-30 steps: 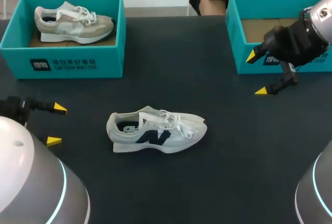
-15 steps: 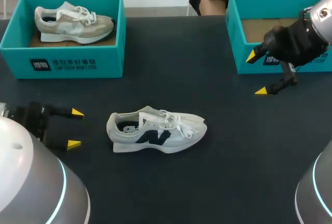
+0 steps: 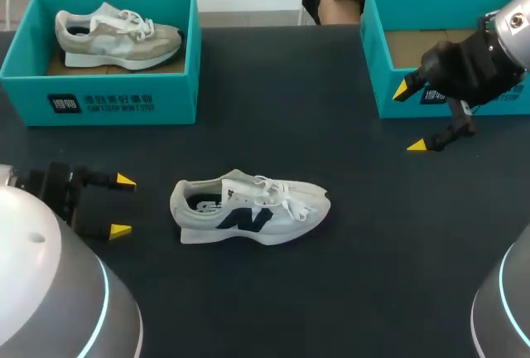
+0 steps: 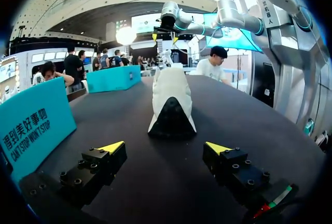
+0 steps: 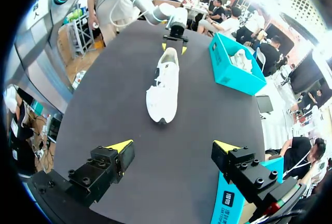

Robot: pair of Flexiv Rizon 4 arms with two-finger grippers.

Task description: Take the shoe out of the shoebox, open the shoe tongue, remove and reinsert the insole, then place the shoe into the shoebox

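A white shoe [image 3: 248, 209] with a dark side logo lies on its sole in the middle of the black table [image 3: 273, 109], heel toward my left arm. My left gripper [image 3: 122, 205] stands open just off the heel, apart from it; in the left wrist view its gripper [image 4: 162, 148] faces the shoe's heel [image 4: 171, 105] straight ahead. My right gripper [image 3: 411, 118] hangs open in front of the empty teal shoebox [image 3: 447, 47] at the back right. In the right wrist view its gripper [image 5: 174, 150] looks along the table at the shoe's toe [image 5: 163, 86], with the left gripper [image 5: 173, 44] beyond.
A second teal shoebox [image 3: 103, 55] at the back left holds a beige shoe [image 3: 116, 35]. In the left wrist view this box's wall [image 4: 31, 125] stands close beside the left finger. Bare table lies between the white shoe and the right box.
My left gripper has come in from the table's left edge toward the shoe's heel, then nearly stopped. The right arm and the shoe have stayed put.
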